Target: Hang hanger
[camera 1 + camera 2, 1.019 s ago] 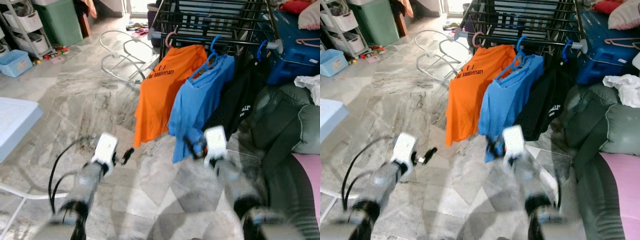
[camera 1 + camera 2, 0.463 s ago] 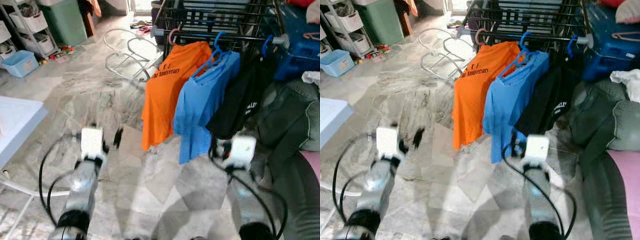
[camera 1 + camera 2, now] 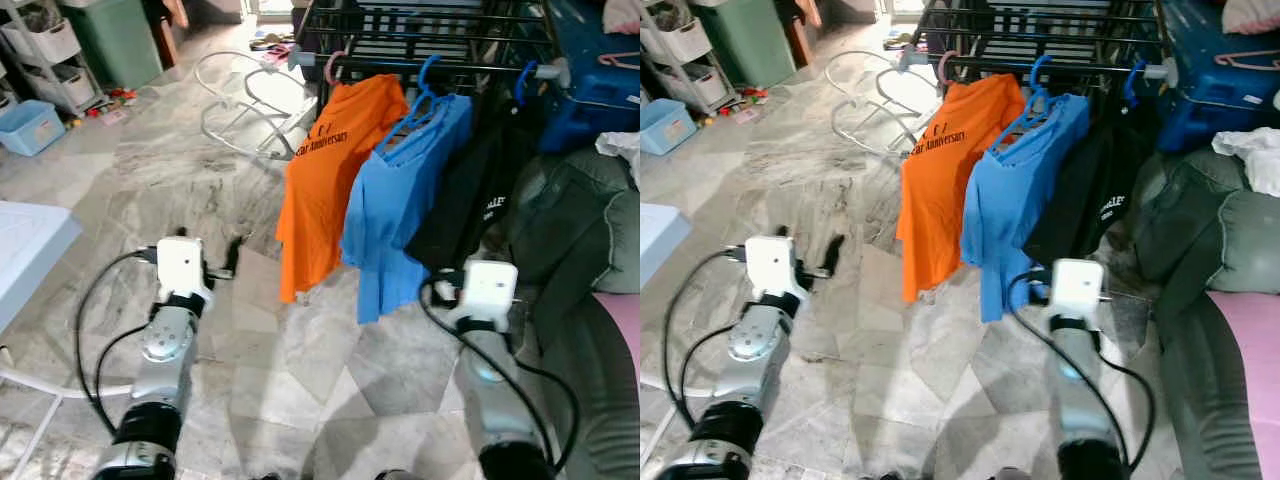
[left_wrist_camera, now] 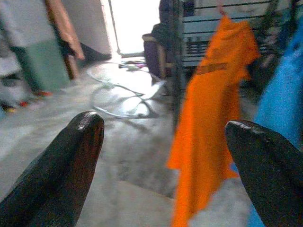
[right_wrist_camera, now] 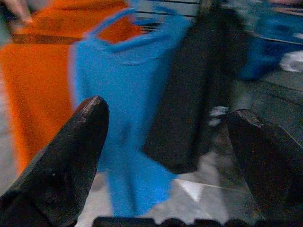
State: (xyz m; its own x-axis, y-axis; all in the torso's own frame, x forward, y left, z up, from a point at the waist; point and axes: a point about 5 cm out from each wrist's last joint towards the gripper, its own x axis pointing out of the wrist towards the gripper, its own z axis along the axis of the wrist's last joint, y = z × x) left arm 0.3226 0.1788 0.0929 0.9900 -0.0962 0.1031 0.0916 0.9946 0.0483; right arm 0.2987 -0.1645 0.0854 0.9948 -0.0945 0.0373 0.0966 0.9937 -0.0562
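From your head camera, a black rack [image 3: 440, 40] stands on the marble floor [image 3: 180, 190]. On its front rail hang an orange shirt [image 3: 325, 180] on a pink hanger [image 3: 335, 68], a blue shirt [image 3: 400, 200] on a blue hanger [image 3: 425, 95], and a black shirt [image 3: 470, 200]. Your left pincer [image 3: 232, 255] is held out low over the floor, well short of the shirts.

Left wrist: the left pincer [image 4: 163, 156] is spread wide and empty, facing the orange shirt.

Right wrist: your right pincer [image 5: 170, 156] gapes open, holding nothing, facing the blue and black shirts.
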